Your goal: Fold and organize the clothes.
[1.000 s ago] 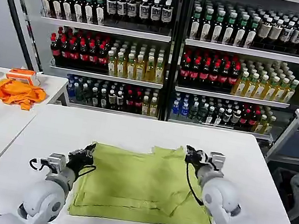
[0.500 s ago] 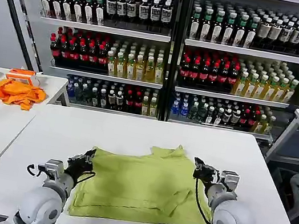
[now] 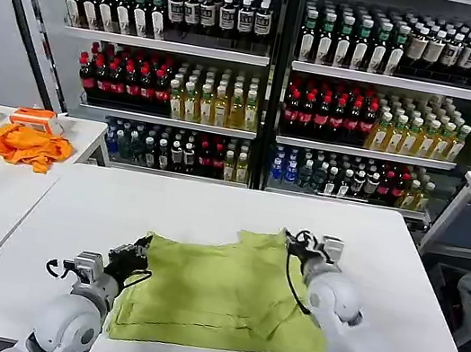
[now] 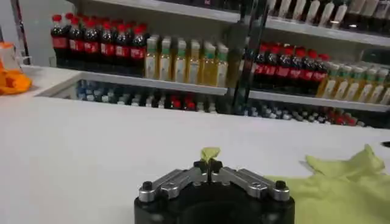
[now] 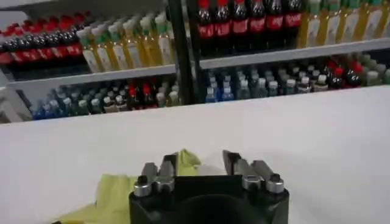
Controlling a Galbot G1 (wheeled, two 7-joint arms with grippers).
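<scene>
The lime-green T-shirt (image 3: 225, 288) lay partly folded on the near half of the white table (image 3: 211, 208), between the two arms. The left gripper (image 3: 135, 254) sat at the shirt's left edge; in its wrist view the jaws were closed on a small tuft of green fabric, probably pinning that corner so the shirt would not slide. The right gripper (image 3: 297, 242) stood at the shirt's far right corner with its jaws parted, one finger against the cloth, apparently placed to seize that corner for a fold. Compared with half a second earlier, the right gripper had moved away from the robot, toward the shirt's far edge. The left gripper had barely shifted.
</scene>
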